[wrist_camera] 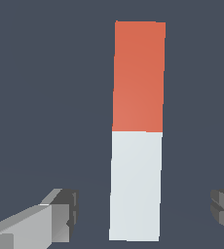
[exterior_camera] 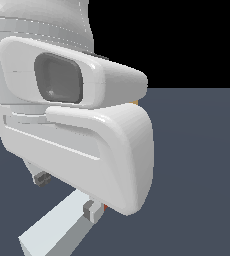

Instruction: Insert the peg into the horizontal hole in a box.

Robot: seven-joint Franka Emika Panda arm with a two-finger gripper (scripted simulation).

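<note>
The peg [wrist_camera: 136,131] lies flat on the dark floor, one half red-orange and one half pale grey-white. In the exterior view only its pale end [exterior_camera: 57,227] shows, below the arm. My gripper [wrist_camera: 143,211] is open, with one finger [wrist_camera: 60,214] on each side of the pale half and a clear gap to the peg on both sides. In the exterior view the gripper [exterior_camera: 67,194] hangs under the big white hand, with one fingertip [exterior_camera: 93,210] seeming close to the peg's edge. The box and its horizontal hole are hidden behind the arm, apart from a tiny orange sliver [exterior_camera: 135,102] at the arm's edge.
The white hand and wrist of the arm [exterior_camera: 87,130] fill most of the exterior view and block what lies behind. Dark grey floor [exterior_camera: 197,175] stretches to the exterior view's right.
</note>
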